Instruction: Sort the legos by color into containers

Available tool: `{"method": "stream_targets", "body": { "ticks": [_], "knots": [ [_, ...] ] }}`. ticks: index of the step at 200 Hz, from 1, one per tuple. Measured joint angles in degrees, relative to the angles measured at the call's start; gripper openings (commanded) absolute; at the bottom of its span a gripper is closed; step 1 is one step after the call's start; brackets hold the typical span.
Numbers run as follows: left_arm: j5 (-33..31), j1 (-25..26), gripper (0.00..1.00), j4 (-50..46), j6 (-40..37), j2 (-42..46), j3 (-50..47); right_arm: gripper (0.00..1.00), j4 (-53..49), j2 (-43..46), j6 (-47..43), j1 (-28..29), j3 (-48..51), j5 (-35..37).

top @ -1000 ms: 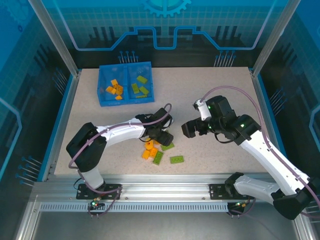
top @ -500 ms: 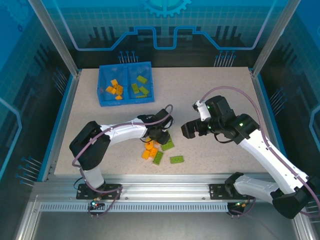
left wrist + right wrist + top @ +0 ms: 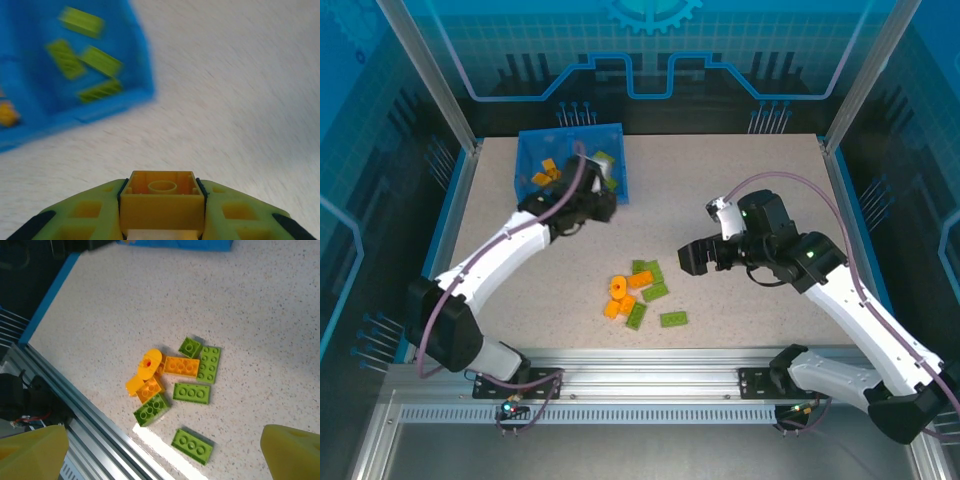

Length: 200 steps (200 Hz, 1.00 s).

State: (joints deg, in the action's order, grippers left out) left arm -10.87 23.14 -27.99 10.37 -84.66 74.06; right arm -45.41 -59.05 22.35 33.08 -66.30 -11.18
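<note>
Left gripper (image 3: 162, 200) is seen clamped on a squarish orange brick (image 3: 162, 187), whose hollow underside is turned to the wrist camera. Nearest the rail, a pile of loose legos (image 3: 638, 295) is left unsorted on the table (image 3: 770, 180). In it, several long green pieces lie at differing angles and orange pieces are bunched at the left. One green brick (image 3: 672, 319) lies apart at the near right. Just far and right of that pile, the right gripper (image 3: 700, 257) is held above the table with its fingers spread wide and nothing between them. It is judged the nearer arm for the next pick. Farther off and to the left, the held brick is poised at the near right corner of the blue bin (image 3: 522, 170). Green pieces are seen in the right compartment (image 3: 120, 45) and orange ones in the left compartment (image 3: 535, 150). The drop point is therefore judged to lie far and left of the left gripper, beyond the divider.
</note>
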Motion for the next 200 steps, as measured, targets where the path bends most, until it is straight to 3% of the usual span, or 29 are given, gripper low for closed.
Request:
{"method": "stream_targets", "body": {
  "ticks": [40,78,123,175,200],
  "knots": [
    [-4.4,-13.6,0.23,0.7,2.4,-7.2,6.5,1.0,0.8,1.3,2.2,-0.1,0.9,0.3],
    [-5.6,-20.6,0.26,0.1,6.5,-22.4,17.3,1.0,0.6,3.1,3.6,-0.2,1.2,1.4],
    [-6.0,-21.6,0.47,-4.5,9.8,-34.1,27.4,1.0,-0.2,5.8,4.9,-0.2,1.2,2.2],
    [-5.8,-21.6,0.51,-6.1,12.2,-33.7,27.0,1.0,-0.2,6.4,5.9,-0.2,1.2,2.2],
    [-3.9,-21.6,0.52,-5.6,13.7,-27.8,21.9,1.0,0.0,5.3,6.2,-0.2,1.2,2.2]
  ]
}}
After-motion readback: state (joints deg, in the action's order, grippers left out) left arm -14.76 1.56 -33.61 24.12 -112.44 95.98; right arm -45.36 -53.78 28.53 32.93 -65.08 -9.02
